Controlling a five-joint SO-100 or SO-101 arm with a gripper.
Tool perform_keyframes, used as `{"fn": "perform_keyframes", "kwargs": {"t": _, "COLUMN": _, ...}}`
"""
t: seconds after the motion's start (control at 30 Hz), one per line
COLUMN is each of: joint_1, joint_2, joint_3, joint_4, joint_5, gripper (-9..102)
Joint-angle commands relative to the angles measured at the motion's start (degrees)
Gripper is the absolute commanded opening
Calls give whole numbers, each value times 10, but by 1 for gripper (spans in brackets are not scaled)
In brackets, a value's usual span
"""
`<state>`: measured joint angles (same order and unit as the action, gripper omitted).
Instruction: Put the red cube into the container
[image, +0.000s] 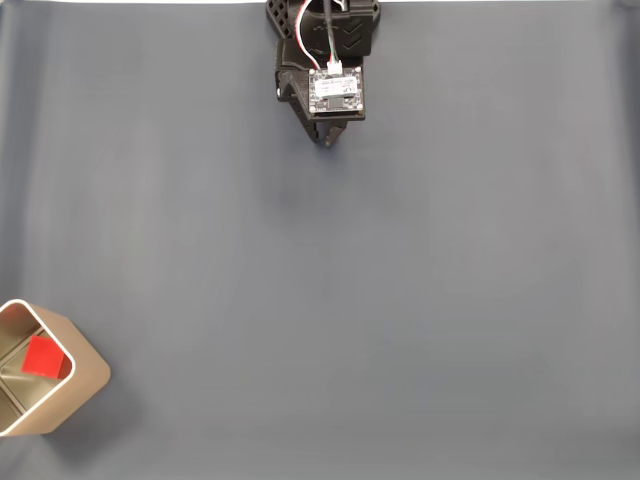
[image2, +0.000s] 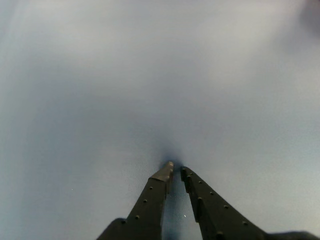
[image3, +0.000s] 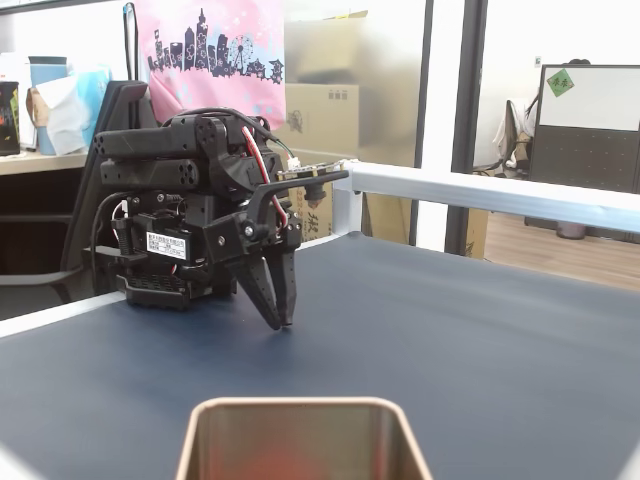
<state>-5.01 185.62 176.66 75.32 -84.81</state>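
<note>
The red cube lies inside the container, a gold-beige square tin at the lower left of a fixed view seen from above. In the low fixed view the container's rim fills the bottom edge, with a faint red glow of the cube inside. My gripper is far from the tin, folded back near the arm's base at the top of the mat. It points down, tips just over the mat. In the wrist view its black fingers stand shut with nothing between them.
A dark blue-grey mat covers the table. The arm's base sits at the far edge, with a white rail behind it. Beyond the table are boxes and office furniture.
</note>
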Motion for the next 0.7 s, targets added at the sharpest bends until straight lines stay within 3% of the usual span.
{"fn": "perform_keyframes", "kwargs": {"t": 0.0, "joint_1": 6, "joint_2": 48, "joint_3": 6, "joint_4": 11, "joint_5": 5, "gripper": 1}}
{"fn": "perform_keyframes", "kwargs": {"t": 0.67, "joint_1": 6, "joint_2": 48, "joint_3": 6, "joint_4": 11, "joint_5": 1, "gripper": 1}}
